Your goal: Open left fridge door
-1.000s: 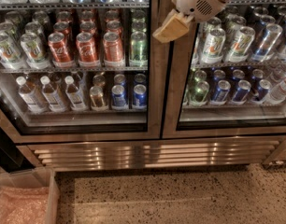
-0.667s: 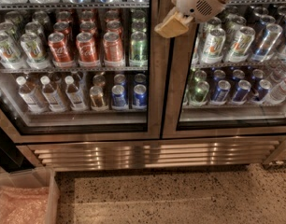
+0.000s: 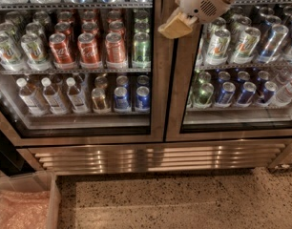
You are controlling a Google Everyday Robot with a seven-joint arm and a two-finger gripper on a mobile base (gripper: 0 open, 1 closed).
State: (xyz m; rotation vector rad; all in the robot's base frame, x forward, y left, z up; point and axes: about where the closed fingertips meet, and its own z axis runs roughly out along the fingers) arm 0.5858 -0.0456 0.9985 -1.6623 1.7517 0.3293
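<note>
Speckled terrazzo floor (image 3: 184,199) fills the bottom of the view, from about 4 o'clock round to 7 o'clock. Above it a ribbed stainless-steel kick panel (image 3: 155,159) runs across the base of a two-door drinks fridge.

The left fridge door (image 3: 158,80) takes up the view from 8 o'clock up to 12 o'clock. It is a glass pane in a brushed steel frame, and it sits shut, flush with its neighbour. Behind its glass, red cola cans (image 3: 88,49) stand on the middle shelf with a green can (image 3: 141,49) at their 3 o'clock side. On the shelf below, clear bottles (image 3: 53,95) stand at the left and blue cans (image 3: 129,98) at the right. The right fridge door (image 3: 177,89) spans from 12 o'clock to 4 o'clock, with green-white cans (image 3: 217,46) and darker blue ones behind its glass.

The white arm (image 3: 208,1) enters at about 1 o'clock. The gripper (image 3: 177,25), tan at its tip, points down toward 7 o'clock. It hangs in front of the upper part of the two steel frame edges where the doors meet. Whether it touches the frame cannot be told, but it is clenched.

At 7 o'clock, in the bottom corner, a clear plastic bin (image 3: 54,199) holds pale pink crinkled material.
</note>
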